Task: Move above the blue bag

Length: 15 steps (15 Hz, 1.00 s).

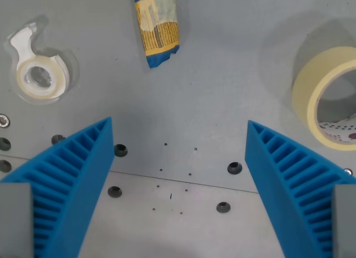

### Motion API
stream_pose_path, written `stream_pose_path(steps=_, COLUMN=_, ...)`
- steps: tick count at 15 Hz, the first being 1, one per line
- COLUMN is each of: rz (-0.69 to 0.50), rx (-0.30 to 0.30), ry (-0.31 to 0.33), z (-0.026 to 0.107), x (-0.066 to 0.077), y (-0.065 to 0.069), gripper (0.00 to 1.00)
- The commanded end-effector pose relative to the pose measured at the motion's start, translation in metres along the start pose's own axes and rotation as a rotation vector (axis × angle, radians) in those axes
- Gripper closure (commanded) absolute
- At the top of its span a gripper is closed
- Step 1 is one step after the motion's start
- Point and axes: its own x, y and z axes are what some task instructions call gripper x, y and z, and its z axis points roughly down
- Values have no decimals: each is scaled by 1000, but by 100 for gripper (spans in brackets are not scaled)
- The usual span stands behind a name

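The blue bag (pixel 157 27) lies at the top centre of the wrist view, a crumpled blue and yellow packet with printed text, cut off by the top edge. My gripper (pixel 179 137) is open, its two ribbed blue fingers (pixel 72 180) rising from the bottom corners with only bare grey table between them. The bag lies well beyond the fingertips, slightly toward the wrist view's left of the midpoint between the fingers.
A clear tape dispenser with a small tape roll (pixel 38 73) lies at the upper left. A large roll of cream masking tape (pixel 325 97) lies at the right edge. The grey table (pixel 222 74) has several bolt holes and a seam near the fingers.
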Motion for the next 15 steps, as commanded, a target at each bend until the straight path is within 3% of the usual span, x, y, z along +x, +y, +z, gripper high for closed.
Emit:
stream_pose_path(steps=1, rz=-36, rx=4, ry=21, z=3, x=4, y=-1, gripper=0)
stream_pose_path(steps=15, rz=-138, rx=35, ry=27, z=41, x=27, y=-10, gripper=0)
